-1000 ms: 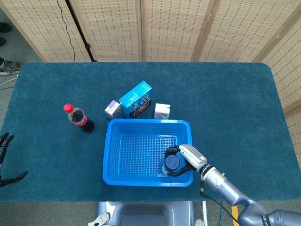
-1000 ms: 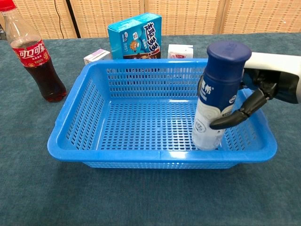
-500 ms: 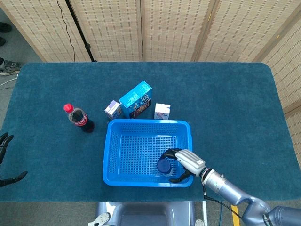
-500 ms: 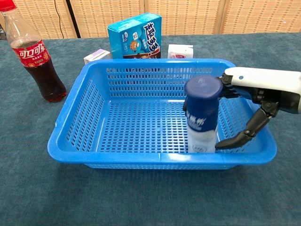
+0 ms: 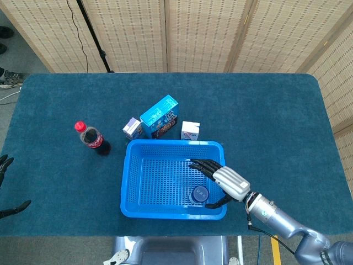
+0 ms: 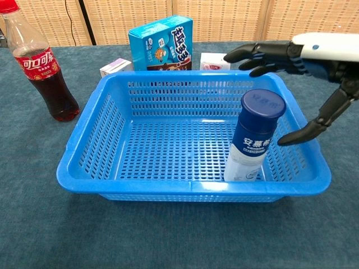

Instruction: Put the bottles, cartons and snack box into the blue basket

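A white bottle with a dark blue cap [image 6: 252, 140] [image 5: 199, 194] stands slightly tilted in the blue basket [image 6: 84, 162] [image 5: 128, 182], near its front right corner. My right hand [image 6: 305, 61] [image 5: 220, 179] hovers open above and to the right of that bottle, fingers spread, touching nothing. A cola bottle [image 6: 42, 67] [image 5: 92, 138] stands left of the basket. Behind the basket are a blue snack box [image 6: 161, 42] [image 5: 160, 116], a purple-and-white carton [image 6: 116, 67] [image 5: 132, 128] and a white carton [image 6: 215, 60] [image 5: 190, 131]. Dark fingertips of my left hand [image 5: 6, 185] show at the left edge, spread.
The dark teal table [image 5: 276, 121] has bare cloth on its right half and far left. Woven screens [image 5: 198, 33] stand behind it. The basket's floor left of the bottle is bare.
My right hand let go of the white bottle, opened and rose up and back. The bottle, which was tipped toward the basket's front, now stands more upright by itself.
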`<state>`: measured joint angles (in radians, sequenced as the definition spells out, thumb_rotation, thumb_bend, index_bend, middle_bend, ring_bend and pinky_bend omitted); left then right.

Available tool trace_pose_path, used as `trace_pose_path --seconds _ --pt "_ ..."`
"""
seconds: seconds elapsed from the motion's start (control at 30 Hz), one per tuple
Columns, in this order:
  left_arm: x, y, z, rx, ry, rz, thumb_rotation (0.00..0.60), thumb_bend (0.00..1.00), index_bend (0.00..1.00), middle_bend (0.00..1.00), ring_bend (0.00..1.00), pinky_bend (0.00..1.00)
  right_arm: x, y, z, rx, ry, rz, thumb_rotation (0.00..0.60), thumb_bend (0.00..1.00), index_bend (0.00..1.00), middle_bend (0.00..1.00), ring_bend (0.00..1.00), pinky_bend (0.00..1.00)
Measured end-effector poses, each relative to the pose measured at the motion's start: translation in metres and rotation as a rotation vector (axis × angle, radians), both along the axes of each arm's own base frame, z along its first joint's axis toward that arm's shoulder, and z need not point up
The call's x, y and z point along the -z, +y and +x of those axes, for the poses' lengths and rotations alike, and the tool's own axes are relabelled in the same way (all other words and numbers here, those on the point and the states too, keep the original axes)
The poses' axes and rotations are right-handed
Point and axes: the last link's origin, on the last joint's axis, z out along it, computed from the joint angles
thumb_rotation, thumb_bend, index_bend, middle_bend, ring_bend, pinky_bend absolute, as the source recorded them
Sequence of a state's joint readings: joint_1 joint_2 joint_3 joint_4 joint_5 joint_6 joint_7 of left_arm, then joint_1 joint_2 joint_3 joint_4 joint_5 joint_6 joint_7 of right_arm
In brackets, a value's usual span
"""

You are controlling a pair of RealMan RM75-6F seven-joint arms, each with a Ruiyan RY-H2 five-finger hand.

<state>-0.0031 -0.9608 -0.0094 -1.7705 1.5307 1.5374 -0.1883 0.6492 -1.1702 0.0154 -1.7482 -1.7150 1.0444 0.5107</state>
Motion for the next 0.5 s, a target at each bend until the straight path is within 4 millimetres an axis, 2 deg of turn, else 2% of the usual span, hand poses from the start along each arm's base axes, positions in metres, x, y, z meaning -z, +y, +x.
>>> trace_pose_path --seconds 0.17,0.27,0.37,0.5 --pt "-0.006 0.0 -0.003 0.007 -0.035 0.014 0.6 0.02 0.0 0.0 0.0 0.0 -0.034 -0.007 -0.007 -0.01 0.106 -0.133 0.6 0.01 0.0 0.0 0.0 0.0" --pt "-0.012 0.004 -0.006 0.013 -0.07 0.025 0.6 0.02 0.0 0.0 0.0 0.0 -0.056 -0.01 -0.023 0.007 0.203 -0.263 0.6 0.0 0.0 0.0 0.0 0.0" --pt "-0.018 0.011 -0.01 0.035 -0.112 0.028 0.6 0.01 0.0 0.0 0.0 0.0 -0.075 -0.008 -0.045 0.046 0.318 -0.399 0.6 0.0 0.0 0.0 0.0 0.0" --pt "-0.025 0.029 -0.024 0.075 -0.145 0.032 0.6 0.0 0.0 0.0 0.0 0.0 -0.1 0.016 -0.093 0.186 0.466 -0.568 0.6 0.0 0.0 0.0 0.0 0.0"
